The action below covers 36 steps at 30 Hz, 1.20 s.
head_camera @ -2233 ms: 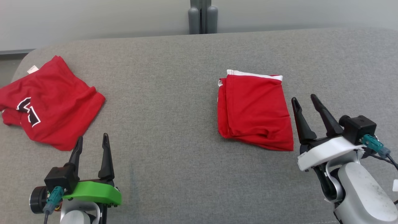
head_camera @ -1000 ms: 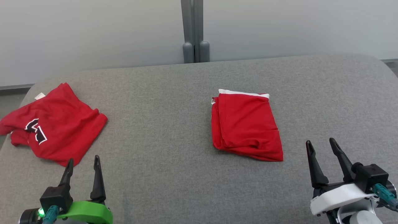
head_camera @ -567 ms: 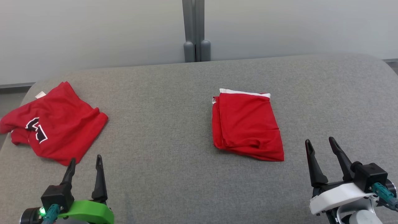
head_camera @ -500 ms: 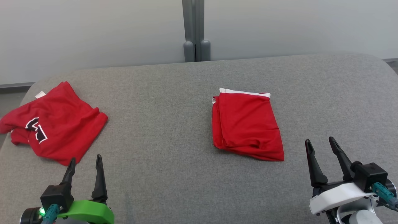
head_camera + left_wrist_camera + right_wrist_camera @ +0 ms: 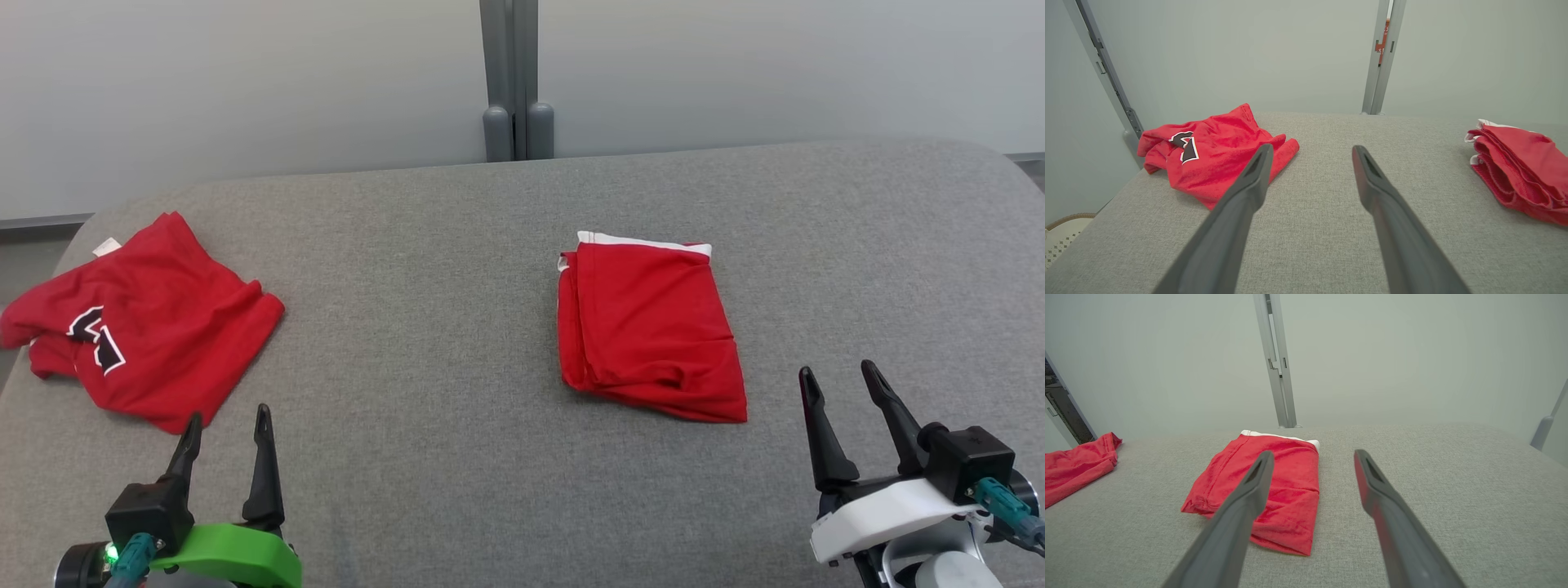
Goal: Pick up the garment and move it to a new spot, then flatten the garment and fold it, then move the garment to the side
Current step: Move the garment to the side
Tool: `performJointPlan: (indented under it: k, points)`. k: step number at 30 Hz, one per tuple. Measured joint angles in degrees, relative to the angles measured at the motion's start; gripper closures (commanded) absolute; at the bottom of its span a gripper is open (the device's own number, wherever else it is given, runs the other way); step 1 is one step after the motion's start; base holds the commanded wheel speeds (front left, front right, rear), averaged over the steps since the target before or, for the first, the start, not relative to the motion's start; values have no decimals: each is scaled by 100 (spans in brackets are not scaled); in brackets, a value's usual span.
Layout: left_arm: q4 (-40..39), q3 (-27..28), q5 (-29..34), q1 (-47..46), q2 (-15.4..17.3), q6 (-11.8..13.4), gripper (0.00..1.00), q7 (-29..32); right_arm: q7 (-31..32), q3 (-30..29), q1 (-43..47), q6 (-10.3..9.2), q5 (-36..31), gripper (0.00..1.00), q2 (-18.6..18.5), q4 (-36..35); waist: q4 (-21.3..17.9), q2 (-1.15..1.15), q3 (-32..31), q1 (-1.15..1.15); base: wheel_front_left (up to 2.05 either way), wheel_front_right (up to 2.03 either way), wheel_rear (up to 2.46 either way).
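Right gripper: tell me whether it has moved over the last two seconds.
Yes. Judged against the folded garment, the right gripper has pulled back, from beside the garment's middle to off its near right corner.

I've got a grey fabric counter [image 5: 424,474] against a pale wall [image 5: 245,82], a grey upright post [image 5: 517,73] behind it, and a pale latticed basket [image 5: 1061,237] beyond its left edge.
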Motion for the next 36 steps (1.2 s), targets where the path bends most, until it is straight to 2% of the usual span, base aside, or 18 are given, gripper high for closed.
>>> performJointPlan:
  k: [10, 20, 26, 36]
  points:
    - [-41, -5, -31, 36, 20, 88, 0, -24, 62, 107, -200, 0, -83, 0, -24, 13, -9, 0, 76, 0, 0, 0, 0]
    - [-71, -144, -30, -165, 7, 147, 0, -143, 488, 449, -1549, 1, -102, 0, -281, 564, 13, 0, 461, 0, 0, 0, 0]
    - [42, -312, -33, -472, -45, 158, 0, -259, 776, 557, -2377, 1, -116, 0, -421, 1480, 131, 0, 825, 0, 0, 0, 0]
    - [394, -548, -83, -926, -110, 134, 0, -431, 709, 825, -3162, 1, -23, 0, -512, 3130, 473, 0, 1345, 0, 0, 0, 0]
